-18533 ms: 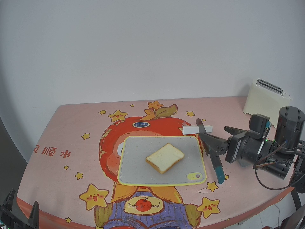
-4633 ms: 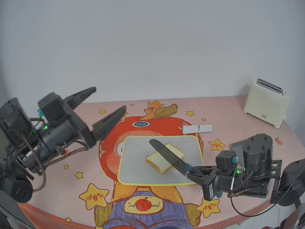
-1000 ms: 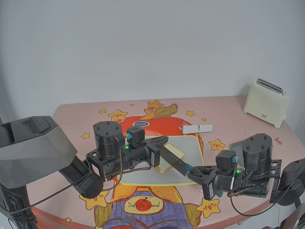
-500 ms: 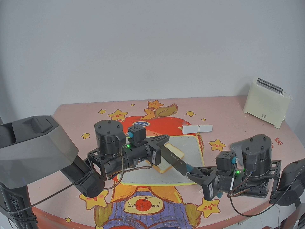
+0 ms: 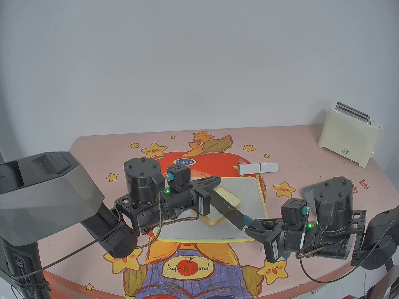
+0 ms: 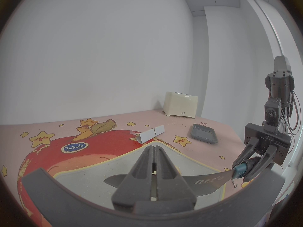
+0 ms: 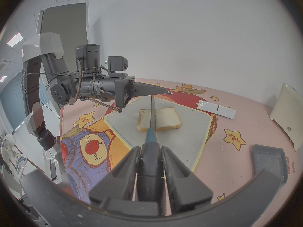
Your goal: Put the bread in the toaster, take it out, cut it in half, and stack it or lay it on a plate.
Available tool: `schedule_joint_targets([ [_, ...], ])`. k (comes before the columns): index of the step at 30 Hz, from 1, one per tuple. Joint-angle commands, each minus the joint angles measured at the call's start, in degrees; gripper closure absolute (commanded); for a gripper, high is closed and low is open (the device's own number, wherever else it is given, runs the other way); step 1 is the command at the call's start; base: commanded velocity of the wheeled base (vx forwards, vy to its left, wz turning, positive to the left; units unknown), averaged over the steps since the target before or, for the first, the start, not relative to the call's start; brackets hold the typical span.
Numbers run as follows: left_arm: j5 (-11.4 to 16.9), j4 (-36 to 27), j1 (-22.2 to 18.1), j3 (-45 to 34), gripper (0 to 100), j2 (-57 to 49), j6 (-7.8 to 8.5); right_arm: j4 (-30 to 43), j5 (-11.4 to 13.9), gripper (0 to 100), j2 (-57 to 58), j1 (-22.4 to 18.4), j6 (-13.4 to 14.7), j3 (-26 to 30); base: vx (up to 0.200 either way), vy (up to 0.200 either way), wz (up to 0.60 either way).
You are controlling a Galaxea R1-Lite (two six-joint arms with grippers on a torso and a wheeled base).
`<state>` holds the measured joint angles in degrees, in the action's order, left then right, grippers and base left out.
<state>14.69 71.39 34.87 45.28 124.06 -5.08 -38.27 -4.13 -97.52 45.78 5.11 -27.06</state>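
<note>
Holding knife (image 5: 227, 209) across bread (image 5: 232, 197)

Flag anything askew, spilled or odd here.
Nothing damaged. Crumbs speckle the table near the toaster, and the bread lies cornerwise on the cutting board, under the knife blade.

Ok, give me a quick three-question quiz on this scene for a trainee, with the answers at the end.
1. True or false: the bread lies on the board.
2. What does the right gripper hold? A bread, B knife, C tray.
3. Fill in: the left gripper, above the bread, is ___ (open or shut).

Key: 1 true. 2 B, gripped by the handle with the blade across the bread. 3 shut.
</note>
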Motion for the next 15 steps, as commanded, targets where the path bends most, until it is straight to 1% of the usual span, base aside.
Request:
schedule_joint_targets([
  [1,0.0,-0.2,-0.1,-0.3,100,0.7,-0.01,0.0,0.0,100,-0.1,0.0,0.0,0.0,0.0,0.0,0.0],
  [12,0.0,1.4,-0.1,-0.5,100,2.9,-0.01,-0.1,0.0,100,0.1,0.1,0.0,-0.4,0.0,0.0,0.0],
  [14,0.0,1.4,-0.1,-0.5,100,2.9,-0.01,-0.1,-0.1,100,0.1,0.1,0.1,-0.4,0.0,0.0,0.0],
  [15,0.0,1.3,-0.1,-0.5,100,2.9,-0.01,-0.1,-0.5,100,0.1,0.1,0.1,-0.6,0.0,0.0,0.0],
])
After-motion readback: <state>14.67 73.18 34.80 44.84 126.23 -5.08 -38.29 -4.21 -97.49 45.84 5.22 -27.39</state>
